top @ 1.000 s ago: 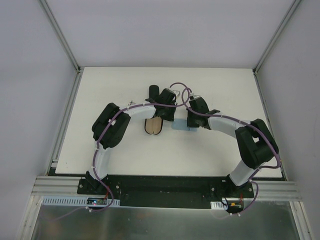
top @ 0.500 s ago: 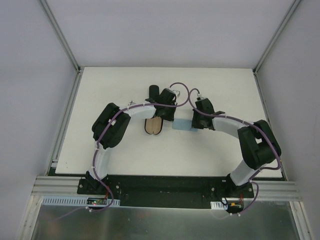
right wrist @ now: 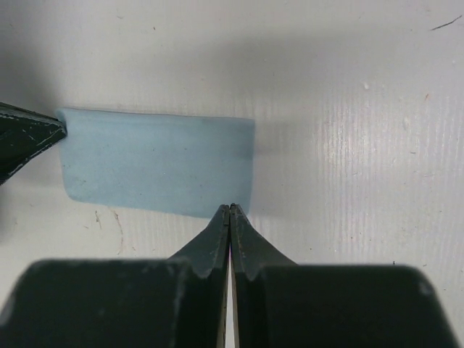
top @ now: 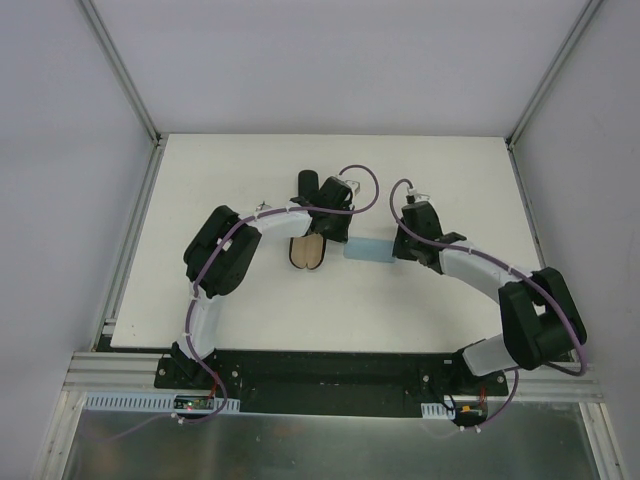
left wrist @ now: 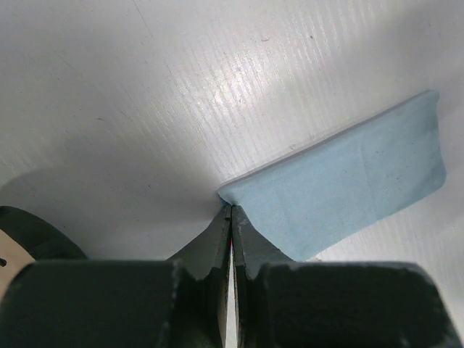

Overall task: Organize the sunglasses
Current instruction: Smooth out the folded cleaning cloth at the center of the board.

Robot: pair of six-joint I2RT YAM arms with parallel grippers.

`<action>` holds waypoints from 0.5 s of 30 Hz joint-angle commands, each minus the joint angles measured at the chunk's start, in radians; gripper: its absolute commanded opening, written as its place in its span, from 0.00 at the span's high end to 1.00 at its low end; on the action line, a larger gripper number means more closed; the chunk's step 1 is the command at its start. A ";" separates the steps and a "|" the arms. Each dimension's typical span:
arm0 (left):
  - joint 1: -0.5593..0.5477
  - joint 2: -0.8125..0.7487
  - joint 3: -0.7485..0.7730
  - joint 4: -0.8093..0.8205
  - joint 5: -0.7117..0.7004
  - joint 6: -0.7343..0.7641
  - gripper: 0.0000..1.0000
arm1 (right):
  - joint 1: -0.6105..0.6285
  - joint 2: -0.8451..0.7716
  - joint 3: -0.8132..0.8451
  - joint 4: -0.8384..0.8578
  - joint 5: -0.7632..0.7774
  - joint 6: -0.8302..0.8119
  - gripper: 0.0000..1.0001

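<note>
No sunglasses show in any view; they are hidden or out of sight. A folded light-blue cloth [top: 368, 250] lies flat on the white table [top: 250, 310] between my two grippers. My left gripper [top: 343, 243] is shut, with its tips [left wrist: 230, 207] touching the cloth's [left wrist: 348, 181] left corner. My right gripper [top: 397, 250] is shut too, its tips [right wrist: 230, 207] at the near right edge of the cloth [right wrist: 152, 163]. The left gripper's fingertips [right wrist: 29, 134] show at the cloth's other end in the right wrist view. I cannot tell whether either pinches the fabric.
An open oval case [top: 307, 252] with a tan lining lies just left of the cloth, under the left wrist; its dark rim [left wrist: 29, 235] shows in the left wrist view. A black case-like shape [top: 308, 185] sits behind it. Metal rails [top: 130, 250] border the table.
My right gripper has drawn back to the right, off the cloth, so more of the cloth now shows. The left arm has stayed still.
</note>
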 commanded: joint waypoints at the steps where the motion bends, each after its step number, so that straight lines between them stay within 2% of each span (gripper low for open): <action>1: 0.004 -0.038 -0.016 -0.015 -0.028 0.003 1.00 | -0.004 -0.058 -0.034 0.079 -0.011 -0.018 0.99; 7: 0.002 -0.038 -0.016 -0.016 -0.021 0.003 1.00 | -0.004 0.054 0.023 0.105 -0.097 -0.005 0.99; 13: 0.002 -0.046 -0.019 -0.016 0.008 0.000 1.00 | -0.010 0.048 0.012 0.102 -0.082 0.002 0.99; 15: 0.002 -0.046 -0.019 -0.016 0.006 0.000 1.00 | -0.024 0.041 0.009 0.102 -0.083 -0.005 0.93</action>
